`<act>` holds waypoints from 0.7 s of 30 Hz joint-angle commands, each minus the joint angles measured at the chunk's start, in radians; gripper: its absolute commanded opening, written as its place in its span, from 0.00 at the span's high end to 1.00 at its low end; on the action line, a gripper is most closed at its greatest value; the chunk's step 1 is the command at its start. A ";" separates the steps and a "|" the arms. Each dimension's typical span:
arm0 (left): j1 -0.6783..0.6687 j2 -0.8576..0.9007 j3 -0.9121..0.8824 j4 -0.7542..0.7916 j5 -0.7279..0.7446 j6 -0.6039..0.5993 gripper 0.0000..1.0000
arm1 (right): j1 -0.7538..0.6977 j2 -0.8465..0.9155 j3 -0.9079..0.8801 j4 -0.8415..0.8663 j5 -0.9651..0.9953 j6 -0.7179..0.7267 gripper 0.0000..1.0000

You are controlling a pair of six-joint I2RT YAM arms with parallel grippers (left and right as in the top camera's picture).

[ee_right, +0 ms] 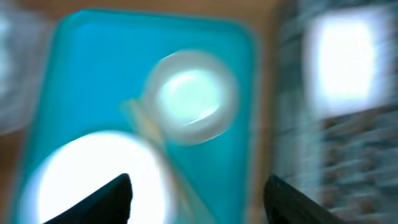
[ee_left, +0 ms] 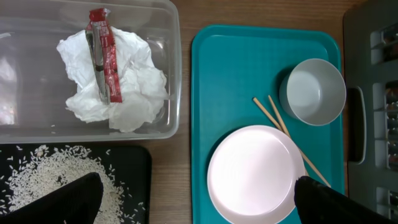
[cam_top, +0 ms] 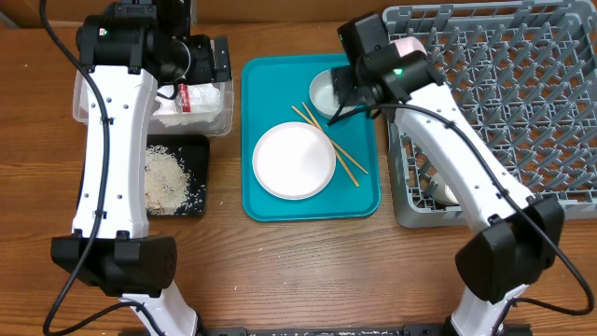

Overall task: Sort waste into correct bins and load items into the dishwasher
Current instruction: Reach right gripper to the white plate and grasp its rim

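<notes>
1. On the teal tray [cam_top: 359, 201], near its far edge, sits a small round bowl [cam_top: 322, 91]. The plate [cam_top: 294, 161] lies closer to the front, and the chopsticks [cam_top: 336, 149] lie at the plate's right edge.
2. The right pincer [ee_right: 199, 183] hangs over the bowl. Its fingers are spread apart and hold nothing (its own camera view is very blurry).
3. The left pincer [ee_left: 198, 186] is spread wide and empty too. It hangs above the clear tub [ee_left: 171, 62], where the white tissue [ee_left: 134, 81] and the red wrapper [ee_left: 102, 56] lie. The rice [ee_left: 56, 174] is on the black tray [ee_left: 140, 180].
4. I think the bowl is hard, smooth and light. It could slip, and it could crack if it falls.
5. A good place to hold it is the rim, with one finger inside and one outside.
6. The grey dish rack [cam_top: 504, 84] stands just to the right of the teal tray, so the bowl probably goes there next.
</notes>
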 commanded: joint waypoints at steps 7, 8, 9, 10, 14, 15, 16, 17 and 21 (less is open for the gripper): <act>-0.001 -0.006 0.010 0.001 -0.007 0.009 0.00 | 0.021 0.022 -0.261 0.014 -0.292 0.428 0.55; -0.001 -0.006 0.010 0.001 -0.007 0.009 0.00 | 0.021 0.022 -0.288 0.024 -0.292 0.447 0.57; -0.001 -0.006 0.010 0.001 -0.007 0.009 0.00 | 0.022 0.022 -0.316 0.036 -0.294 0.463 0.58; -0.001 -0.006 0.010 0.001 -0.007 0.009 0.00 | 0.023 0.022 -0.344 0.053 -0.297 0.482 0.60; -0.001 -0.006 0.010 0.001 -0.007 0.009 0.00 | 0.036 0.022 -0.444 0.126 -0.304 0.562 0.67; -0.001 -0.006 0.010 0.001 -0.007 0.009 0.00 | 0.042 0.022 -0.459 0.139 -0.304 0.579 0.67; -0.001 -0.006 0.010 0.001 -0.007 0.009 0.00 | 0.048 0.022 -0.475 0.155 -0.304 0.592 0.68; -0.001 -0.006 0.010 0.001 -0.007 0.009 0.00 | 0.055 0.022 -0.488 0.169 -0.303 0.606 0.70; -0.001 -0.006 0.010 0.001 -0.007 0.009 0.00 | 0.067 0.026 -0.501 0.182 -0.302 0.648 0.77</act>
